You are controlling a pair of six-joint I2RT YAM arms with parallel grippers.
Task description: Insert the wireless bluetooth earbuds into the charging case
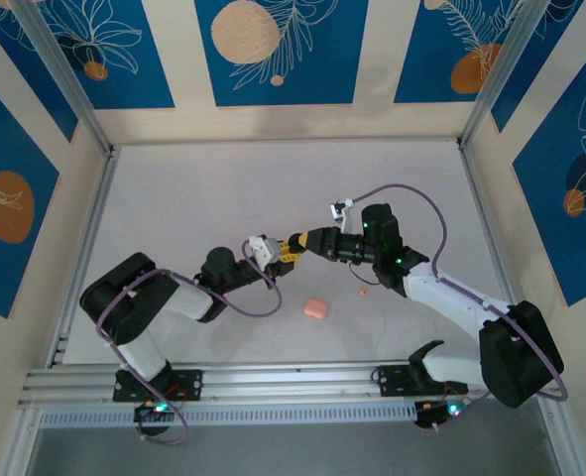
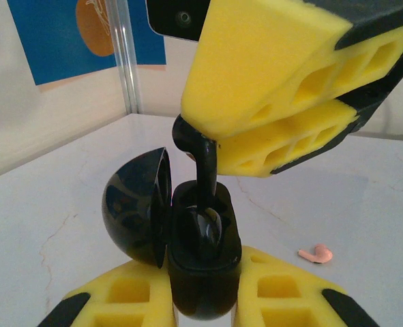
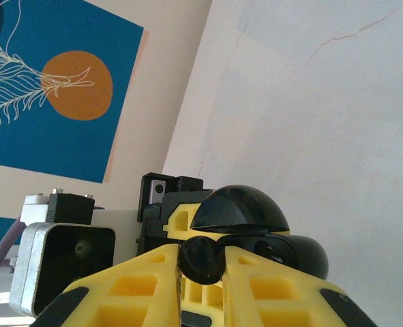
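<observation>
Left wrist view: noted one black earbud (image 2: 202,163), glossy, a small bud on a short curved stem, pinched at the bud end by the right gripper (image 2: 208,133), both fingers pressed in on it with nothing else between them. Stem hanging down, lower end dipping into the mouth of the charging case (image 2: 201,272). Case black, smooth, rounded, standing upright, clamped at its lower body by the left gripper (image 2: 204,300), fingers closed against either side. Lid (image 2: 136,204) swung open to the left, dome-shaped, shiny enough to mirror the room. Glossy rounded shape in the well at the stem's foot; second bud or the case's own moulding, cannot tell. Fingers of both grippers yellow, foam-like, cut through with angular cells, backed in black. Table (image 2: 337,197) white, matte, crossed by faint hairline cracks. Small pink curved piece (image 2: 316,254) lying on it, right of the case and apart from it. Right wrist view: same bud end-on between the fingertips, open case just behind. Top external view: both grippers meeting above mid-table; rounded pink lump (image 1: 315,307) on the surface nearer the bases. Wall panel (image 3: 65,136) blue, with an orange disc and white leaf outlines.
</observation>
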